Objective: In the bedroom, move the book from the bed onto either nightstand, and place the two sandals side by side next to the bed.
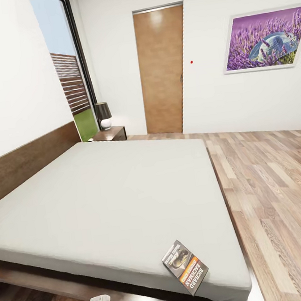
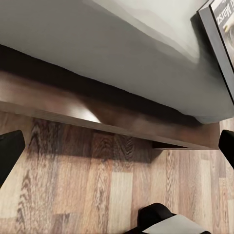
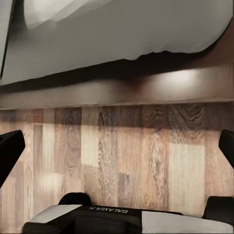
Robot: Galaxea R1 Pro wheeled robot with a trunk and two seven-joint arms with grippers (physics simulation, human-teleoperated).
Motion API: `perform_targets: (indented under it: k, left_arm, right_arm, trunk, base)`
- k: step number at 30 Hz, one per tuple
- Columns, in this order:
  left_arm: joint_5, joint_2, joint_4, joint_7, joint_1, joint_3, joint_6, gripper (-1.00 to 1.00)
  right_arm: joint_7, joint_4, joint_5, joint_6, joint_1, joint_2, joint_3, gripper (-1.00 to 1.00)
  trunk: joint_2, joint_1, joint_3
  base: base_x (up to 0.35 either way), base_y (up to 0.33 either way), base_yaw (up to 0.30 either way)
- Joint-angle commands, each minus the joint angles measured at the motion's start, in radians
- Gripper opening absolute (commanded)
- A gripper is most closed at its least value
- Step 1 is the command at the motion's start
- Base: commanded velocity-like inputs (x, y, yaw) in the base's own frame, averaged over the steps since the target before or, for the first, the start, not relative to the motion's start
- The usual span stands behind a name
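One book [image 1: 185,267] lies flat on the bed [image 1: 114,197], at the mattress corner nearest the camera, sticking out over the foot edge; the rest of the mattress is bare. One nightstand [image 1: 111,134] stands at the bed's far corner by the headboard, carrying a single lamp [image 1: 103,115]. Right of the bed, open wood-plank floor [image 1: 278,191] runs to the wall with one door [image 1: 161,69] and one lavender picture [image 1: 265,40]. The left gripper [image 2: 117,146] and right gripper [image 3: 117,146] hang over floor by the bed frame, jaws spread, holding nothing.
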Motion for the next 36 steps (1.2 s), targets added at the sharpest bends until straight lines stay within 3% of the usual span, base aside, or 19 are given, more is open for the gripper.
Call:
perform_targets:
  k: [1,8,13,36]
  left_arm:
    - [0.003,0.0,0.0,-0.005,-0.001,0.004,0.007,1.0]
    - [0.003,0.0,0.0,-0.005,-0.001,0.004,0.007,1.0]
    - [0.003,0.0,0.0,-0.005,-0.001,0.004,0.007,1.0]
    - [0.001,0.0,0.0,-0.005,-0.001,0.003,0.007,1.0]
  right_arm:
    - [0.006,0.005,0.003,-0.007,-0.002,0.001,0.004,1.0]
    - [0.116,0.003,0.021,-0.008,-0.002,0.006,0.005,1.0]
    - [0.147,0.003,0.023,-0.008,-0.002,0.006,0.004,1.0]
    - [0.157,-0.002,0.026,-0.007,-0.002,0.007,0.006,1.0]
  trunk:
    - [-0.001,0.0,-0.001]
    - [-0.001,0.0,-0.001]
    - [-0.001,0.0,-0.001]
    - [-0.001,0.0,-0.001]
  base:
    - [0.0,0.0,0.0]
    - [0.0,0.0,0.0]
    - [0.0,0.0,0.0]
    - [0.0,0.0,0.0]
